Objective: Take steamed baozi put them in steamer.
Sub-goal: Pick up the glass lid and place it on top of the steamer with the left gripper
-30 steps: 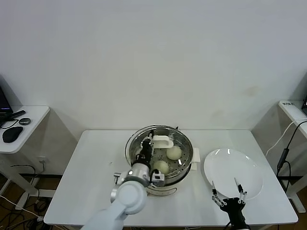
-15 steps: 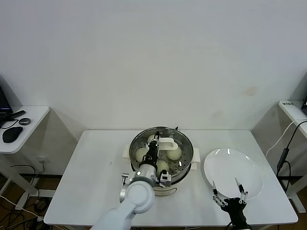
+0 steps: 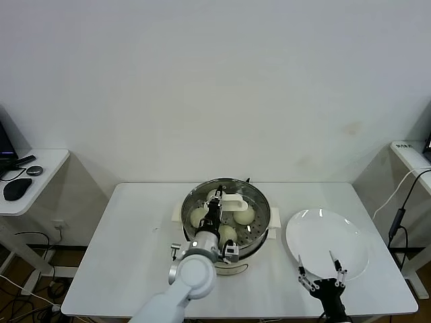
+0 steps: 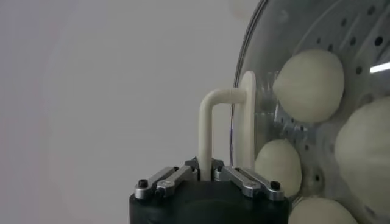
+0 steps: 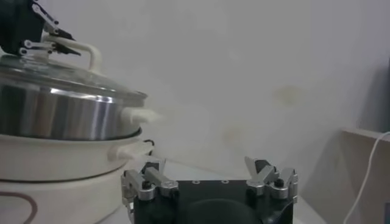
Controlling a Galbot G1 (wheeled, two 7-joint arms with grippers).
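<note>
The steamer [image 3: 267, 210] stands mid-table, a shiny steel pot on a white base [image 5: 61, 165]. Several pale steamed baozi [image 3: 244, 214] lie on its perforated tray, seen through the round glass lid [image 5: 61, 76] that sits over the pot. In the left wrist view they show as cream buns [image 4: 309, 85] behind the glass. My left gripper [image 4: 205, 173] is shut on the lid's white handle [image 4: 207, 125], directly above the pot [image 3: 217, 205]. My right gripper [image 3: 322, 274] hangs open and empty at the front edge of the white plate [image 3: 337, 235].
The flat white plate lies right of the steamer with nothing on it. A side table [image 3: 40, 168] with a mouse and cables stands at far left. A white shelf [image 3: 411, 155] and a hanging cable [image 3: 397, 208] are at far right.
The left gripper has moved the lid slightly down and rightward until it sits centred over the steamer. In the last half second it barely moves. The right arm stays still.
</note>
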